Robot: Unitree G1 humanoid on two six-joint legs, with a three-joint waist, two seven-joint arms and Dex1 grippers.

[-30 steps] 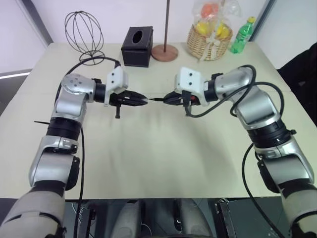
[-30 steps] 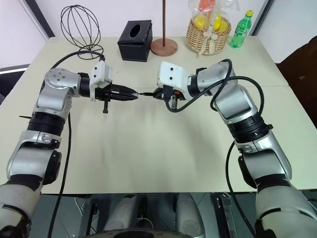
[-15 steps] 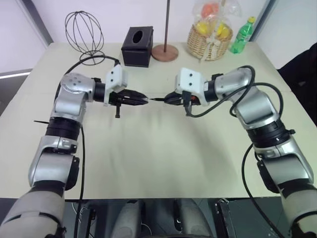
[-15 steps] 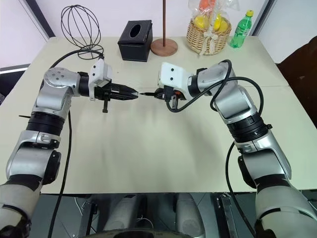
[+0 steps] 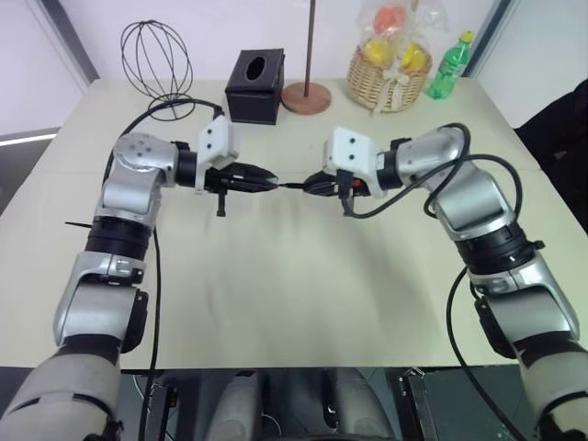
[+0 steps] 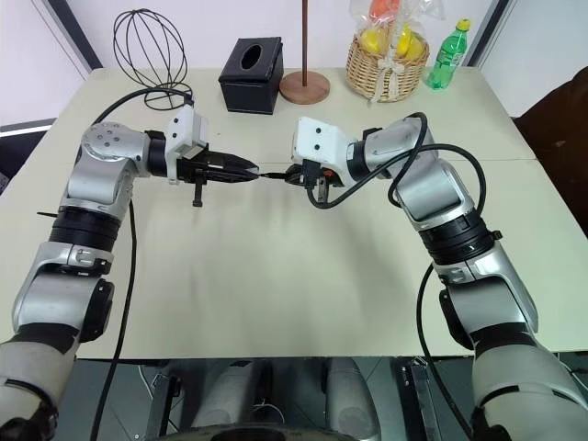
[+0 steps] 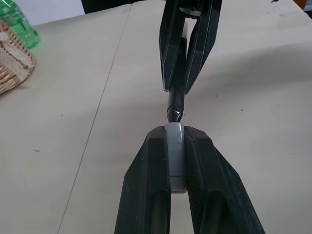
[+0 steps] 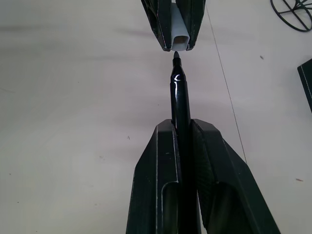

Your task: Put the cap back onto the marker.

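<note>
Right wrist view had the right gripper [image 8: 183, 129] clamped on the marker [image 8: 178, 92], tip aimed at 12 o'clock, just short of the cap's [image 8: 178, 30] mouth. Left gripper [image 7: 175, 134] pinched that cap, axes lined up. Both hung over the table [image 5: 303, 294], plenty of open room around.

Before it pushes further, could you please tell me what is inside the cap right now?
The cap looks empty: the marker tip sits just short of its open mouth. Its interior is hidden by the left end effector fingers and shadow.
</note>
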